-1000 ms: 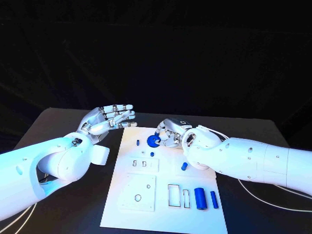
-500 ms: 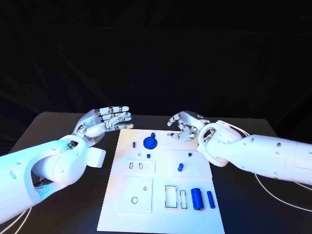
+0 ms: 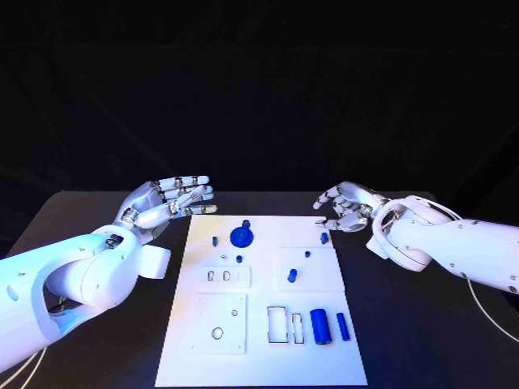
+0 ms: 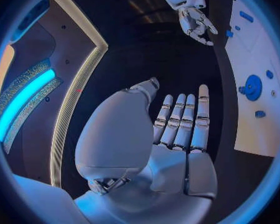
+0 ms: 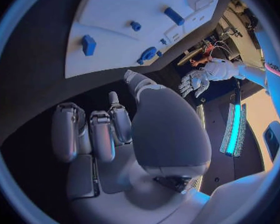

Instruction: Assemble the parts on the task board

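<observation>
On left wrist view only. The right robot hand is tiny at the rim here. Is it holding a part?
Observer: No. The right wrist view shows the right robot hand with nothing in it, fingers loosely bent.
Operator: What's at the board's near end? It's cut off for me.
Observer: In the head view, a thick blue cylinder and a thin blue cylinder lie side by side near the task board's near right corner.
</observation>
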### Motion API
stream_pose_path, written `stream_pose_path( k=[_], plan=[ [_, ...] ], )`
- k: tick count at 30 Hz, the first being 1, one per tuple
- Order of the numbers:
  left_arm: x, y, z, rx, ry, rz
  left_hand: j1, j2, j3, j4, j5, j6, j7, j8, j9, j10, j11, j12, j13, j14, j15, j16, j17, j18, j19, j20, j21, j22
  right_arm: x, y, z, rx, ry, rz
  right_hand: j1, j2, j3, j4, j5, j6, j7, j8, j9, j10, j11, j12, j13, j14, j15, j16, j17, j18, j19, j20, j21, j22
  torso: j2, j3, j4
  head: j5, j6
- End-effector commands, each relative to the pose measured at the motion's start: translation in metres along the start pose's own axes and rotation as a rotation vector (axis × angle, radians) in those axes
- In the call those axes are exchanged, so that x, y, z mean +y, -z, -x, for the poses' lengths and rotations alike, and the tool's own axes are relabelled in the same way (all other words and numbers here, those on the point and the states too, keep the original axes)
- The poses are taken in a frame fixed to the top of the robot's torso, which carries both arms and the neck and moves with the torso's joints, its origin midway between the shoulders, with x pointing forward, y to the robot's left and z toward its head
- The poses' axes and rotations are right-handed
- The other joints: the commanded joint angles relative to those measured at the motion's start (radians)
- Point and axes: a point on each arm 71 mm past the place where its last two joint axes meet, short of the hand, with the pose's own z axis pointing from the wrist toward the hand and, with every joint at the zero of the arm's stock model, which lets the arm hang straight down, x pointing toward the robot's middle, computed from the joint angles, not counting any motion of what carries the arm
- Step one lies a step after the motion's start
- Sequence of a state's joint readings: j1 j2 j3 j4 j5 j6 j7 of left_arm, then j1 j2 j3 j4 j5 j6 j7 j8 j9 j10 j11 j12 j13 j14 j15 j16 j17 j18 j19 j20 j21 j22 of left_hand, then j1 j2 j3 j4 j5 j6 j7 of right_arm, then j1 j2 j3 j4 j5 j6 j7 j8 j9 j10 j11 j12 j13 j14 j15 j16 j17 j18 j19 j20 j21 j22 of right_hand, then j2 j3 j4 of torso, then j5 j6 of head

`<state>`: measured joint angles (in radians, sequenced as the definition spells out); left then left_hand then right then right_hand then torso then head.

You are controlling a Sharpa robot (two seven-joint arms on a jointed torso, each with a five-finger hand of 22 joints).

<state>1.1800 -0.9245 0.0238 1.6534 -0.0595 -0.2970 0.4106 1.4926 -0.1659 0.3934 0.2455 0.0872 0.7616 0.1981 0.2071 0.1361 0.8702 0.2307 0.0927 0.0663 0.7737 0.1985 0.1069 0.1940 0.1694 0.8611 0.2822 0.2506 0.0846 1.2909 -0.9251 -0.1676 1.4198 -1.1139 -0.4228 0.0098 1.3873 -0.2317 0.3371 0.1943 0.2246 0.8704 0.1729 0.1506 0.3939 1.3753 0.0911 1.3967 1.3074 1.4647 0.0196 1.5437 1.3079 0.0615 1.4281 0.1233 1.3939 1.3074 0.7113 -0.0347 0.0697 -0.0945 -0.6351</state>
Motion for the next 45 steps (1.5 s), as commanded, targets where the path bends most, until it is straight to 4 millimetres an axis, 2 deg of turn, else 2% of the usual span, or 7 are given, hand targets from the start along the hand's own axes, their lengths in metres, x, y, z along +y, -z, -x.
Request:
stream_pose_path(
  k=[1, 7, 16, 19, 20, 29, 45],
  plan=[
    [-0.001, 0.000, -0.002, 0.019, 0.010, -0.009, -0.007, 0.001, 0.005, -0.001, -0.004, -0.009, 0.071, 0.006, 0.000, -0.007, -0.003, 0.006, 0.000, -0.005, 0.000, -0.007, 0.001, 0.006, -0.005, 0.001, 0.004, -0.002, -0.007, 0.004, -0.006, 0.061, -0.034, 0.028, 0.010, -0.007, 0.001, -0.007, -0.003, -0.007, 0.004, -0.006, -0.002, -0.004, 0.001, -0.005, 0.024, 0.084, -0.001, -0.002, 0.166, -0.006, -0.004, 0.001, -0.005, 0.078, 0.001, 0.0011, -0.0004, -0.001, -0.004],
    [-0.001, 0.000, -0.001, 0.017, 0.009, -0.008, -0.007, 0.001, 0.005, -0.001, -0.004, -0.009, 0.071, 0.006, 0.000, -0.007, -0.003, 0.006, 0.000, -0.005, 0.000, -0.007, 0.001, 0.006, -0.005, 0.001, 0.004, -0.002, -0.019, 0.008, -0.013, 0.078, -0.036, 0.009, 0.017, -0.009, 0.001, -0.011, -0.002, -0.008, 0.004, -0.007, -0.003, -0.006, 0.001, -0.006, 0.022, 0.084, -0.001, -0.002, 0.167, -0.006, -0.004, 0.001, -0.004, 0.078, 0.001, 0.0013, 0.0014, 0.000, -0.009],
    [0.000, -0.001, 0.000, 0.014, 0.008, -0.008, -0.007, 0.001, 0.005, -0.001, -0.004, -0.009, 0.071, 0.006, 0.000, -0.007, -0.003, 0.006, 0.000, -0.005, 0.000, -0.007, 0.001, 0.006, -0.005, 0.001, 0.004, -0.002, -0.031, 0.009, -0.020, 0.090, -0.032, -0.013, 0.027, -0.006, 0.004, -0.019, -0.002, -0.005, 0.004, -0.006, -0.003, -0.005, 0.001, -0.005, 0.024, 0.084, -0.001, -0.002, 0.168, -0.006, -0.004, 0.001, -0.004, 0.079, 0.000, -0.0023, 0.0020, 0.000, -0.013],
    [0.000, -0.001, 0.000, 0.013, 0.008, -0.008, -0.007, 0.001, 0.005, -0.001, -0.004, -0.009, 0.071, 0.006, 0.000, -0.007, -0.003, 0.006, 0.000, -0.005, 0.000, -0.007, 0.001, 0.006, -0.005, 0.001, 0.004, -0.002, -0.034, 0.008, -0.021, 0.092, -0.030, -0.021, 0.027, -0.006, 0.004, -0.019, -0.002, -0.005, 0.004, -0.006, -0.003, -0.005, 0.001, -0.005, 0.024, 0.084, -0.001, -0.002, 0.168, -0.006, -0.004, 0.001, -0.004, 0.079, 0.000, -0.0021, 0.0012, 0.000, -0.014],
    [0.000, -0.001, 0.001, 0.013, 0.008, -0.008, -0.007, 0.001, 0.005, -0.001, -0.004, -0.009, 0.071, 0.006, 0.000, -0.007, -0.003, 0.006, 0.000, -0.005, 0.000, -0.007, 0.001, 0.006, -0.005, 0.001, 0.004, -0.002, -0.035, 0.008, -0.021, 0.092, -0.029, -0.023, 0.032, -0.005, 0.009, -0.022, 0.036, -0.003, 0.005, -0.006, -0.003, -0.006, 0.001, -0.006, 0.023, 0.085, -0.001, -0.001, 0.170, -0.006, -0.003, 0.001, -0.004, 0.081, 0.000, -0.0021, 0.0012, 0.000, -0.014],
    [0.000, -0.001, 0.001, 0.011, 0.007, -0.007, -0.006, 0.001, 0.005, -0.002, -0.004, -0.010, 0.071, 0.007, 0.000, -0.008, -0.003, 0.007, 0.000, -0.005, 0.000, -0.008, 0.002, 0.006, -0.006, 0.001, 0.004, -0.002, -0.039, 0.007, -0.025, 0.104, -0.027, -0.038, 0.034, -0.003, 0.013, -0.024, 0.046, -0.001, 0.005, -0.006, -0.004, -0.006, 0.001, -0.006, 0.023, 0.085, -0.001, -0.001, 0.171, -0.007, -0.002, 0.001, -0.003, 0.082, 0.000, -0.0026, 0.0024, 0.002, -0.019],
    [0.000, -0.001, 0.003, 0.006, 0.005, -0.006, -0.006, 0.001, 0.005, -0.002, -0.004, -0.010, 0.071, 0.007, 0.000, -0.008, -0.003, 0.007, 0.000, -0.005, 0.000, -0.008, 0.002, 0.006, -0.006, 0.001, 0.004, -0.002, -0.040, 0.007, -0.035, 0.134, -0.024, -0.039, 0.038, 0.001, 0.027, -0.030, 0.053, 0.014, 0.003, 0.000, -0.002, 0.001, 0.000, 0.000, 0.031, 0.086, -0.001, 0.000, 0.175, -0.008, 0.002, 0.001, 0.001, 0.087, 0.000, -0.0015, -0.0006, 0.007, -0.025]
  ],
)
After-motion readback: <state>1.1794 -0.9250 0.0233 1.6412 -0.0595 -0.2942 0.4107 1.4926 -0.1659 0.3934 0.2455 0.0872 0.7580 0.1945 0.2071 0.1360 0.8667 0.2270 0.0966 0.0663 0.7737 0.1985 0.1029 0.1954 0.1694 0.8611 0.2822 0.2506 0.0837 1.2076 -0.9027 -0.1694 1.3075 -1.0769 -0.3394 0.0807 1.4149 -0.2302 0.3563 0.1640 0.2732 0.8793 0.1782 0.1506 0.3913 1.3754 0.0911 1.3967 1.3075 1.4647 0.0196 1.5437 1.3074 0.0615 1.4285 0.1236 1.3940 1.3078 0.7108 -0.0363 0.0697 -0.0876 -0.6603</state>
